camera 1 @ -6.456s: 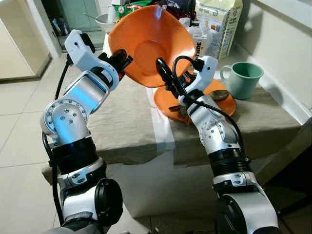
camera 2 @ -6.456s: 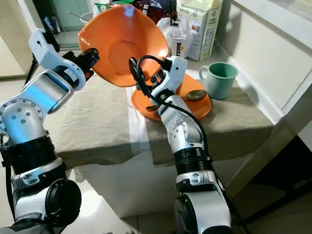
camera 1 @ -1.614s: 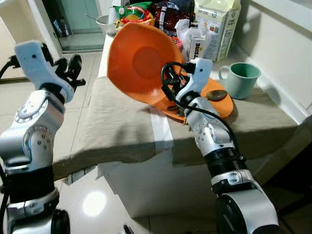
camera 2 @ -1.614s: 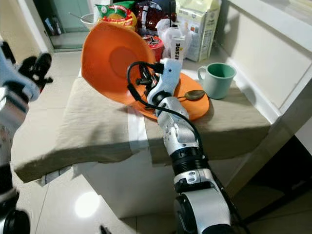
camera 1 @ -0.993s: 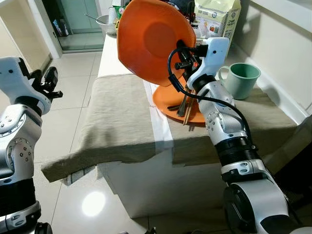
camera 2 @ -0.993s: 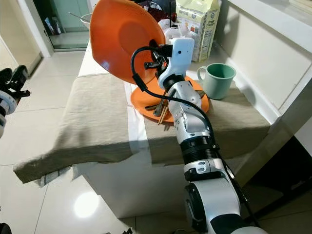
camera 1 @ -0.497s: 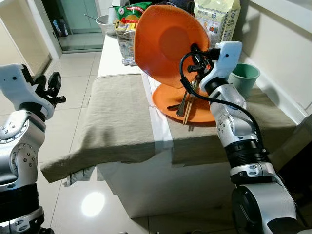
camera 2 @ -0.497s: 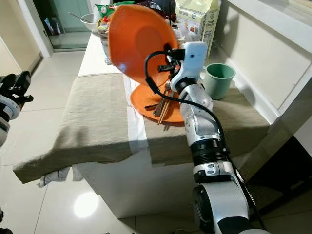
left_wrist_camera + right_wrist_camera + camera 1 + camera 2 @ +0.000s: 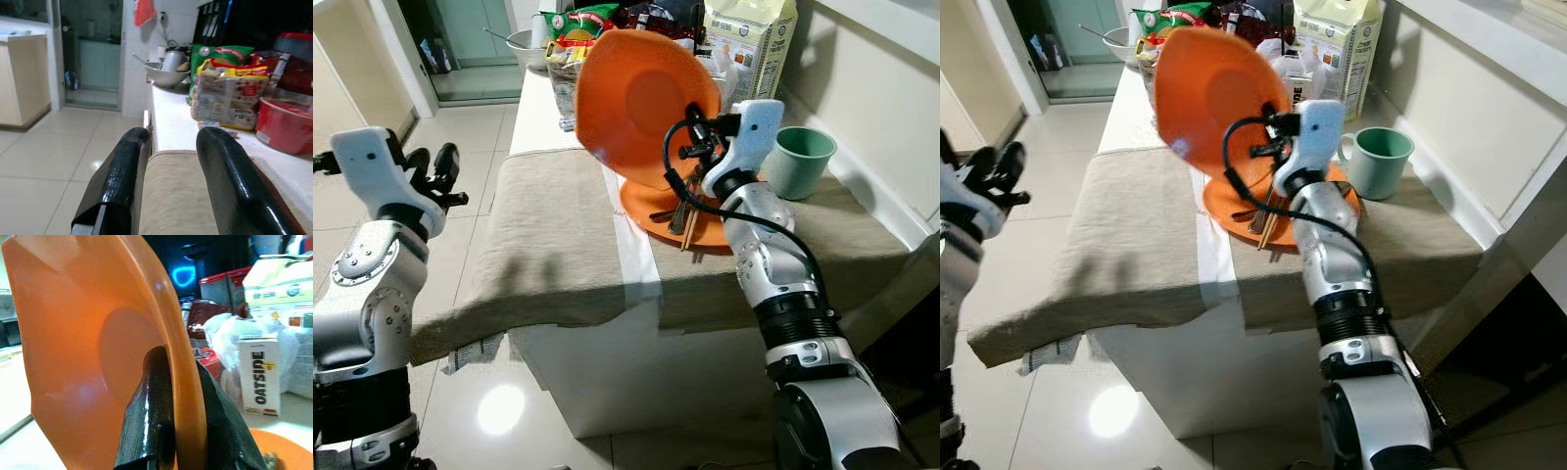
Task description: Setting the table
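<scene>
The orange bowl (image 9: 641, 103) has stayed about as high above the orange plate (image 9: 651, 208) over the last half second, so placement does not look near; the right pincer (image 9: 693, 147) pinches its rim, holding it on edge above the plate, which carries chopsticks (image 9: 690, 215). Far from the plate, the left pincer (image 9: 168, 181) hangs spread off the bench (image 9: 548, 245)

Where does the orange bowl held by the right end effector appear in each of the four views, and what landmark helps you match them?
Left eye view: orange bowl, upper centre, tilted on edge above the orange plate.
Right eye view: upper centre-left.
Left wrist view: not in it.
Right wrist view: close up, its rim pinched by the right end effector.
Shared landmark: the Oatside carton, also.
</scene>
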Controlling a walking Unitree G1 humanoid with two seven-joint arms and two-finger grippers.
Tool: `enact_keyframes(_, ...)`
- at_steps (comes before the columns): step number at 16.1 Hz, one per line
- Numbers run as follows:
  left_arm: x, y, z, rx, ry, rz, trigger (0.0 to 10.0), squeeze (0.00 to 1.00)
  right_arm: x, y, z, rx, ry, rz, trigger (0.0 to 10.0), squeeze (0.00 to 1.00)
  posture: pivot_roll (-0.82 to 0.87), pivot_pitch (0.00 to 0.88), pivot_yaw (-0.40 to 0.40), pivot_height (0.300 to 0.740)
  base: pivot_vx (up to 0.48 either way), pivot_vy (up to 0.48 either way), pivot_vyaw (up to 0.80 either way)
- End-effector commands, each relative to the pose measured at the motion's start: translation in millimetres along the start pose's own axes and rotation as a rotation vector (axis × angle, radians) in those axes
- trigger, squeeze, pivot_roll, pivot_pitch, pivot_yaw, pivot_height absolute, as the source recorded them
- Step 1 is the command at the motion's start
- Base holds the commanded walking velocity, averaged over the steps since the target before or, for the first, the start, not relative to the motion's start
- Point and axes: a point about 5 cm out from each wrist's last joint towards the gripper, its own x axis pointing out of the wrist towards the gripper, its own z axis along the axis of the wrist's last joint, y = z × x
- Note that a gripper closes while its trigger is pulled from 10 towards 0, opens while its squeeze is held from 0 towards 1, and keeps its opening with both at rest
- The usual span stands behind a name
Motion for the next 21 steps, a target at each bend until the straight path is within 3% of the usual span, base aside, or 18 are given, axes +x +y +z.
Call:
enact_keyframes(1,1.0,-4.5,9,0.016,-0.042,-0.011,10.0,0.00,2.8,3.9,17,-0.008,-0.078,0.015,0.0,0.00,-0.07,0.000,0.048,0.740,0.000,0.000,0.00)
enact_keyframes(4,1.3,-13.3,12,0.009,-0.067,-0.039,10.0,0.00,1.9,2.8,16,-0.007,-0.072,0.013,0.0,0.00,-0.07,0.000,0.047,0.740,-0.251,0.000,0.00)
enact_keyframes(12,2.7,-15.4,11,0.030,-0.067,-0.039,10.0,0.00,0.4,3.9,12,-0.007,-0.059,0.016,0.0,0.00,-0.08,0.000,0.045,0.740,-0.370,0.000,0.00)
enact_keyframes(21,1.6,-20.8,9,0.046,-0.068,-0.052,10.0,0.00,-2.2,3.1,9,-0.017,-0.047,0.017,0.0,0.00,-0.08,0.000,0.044,0.740,0.000,0.000,0.00)
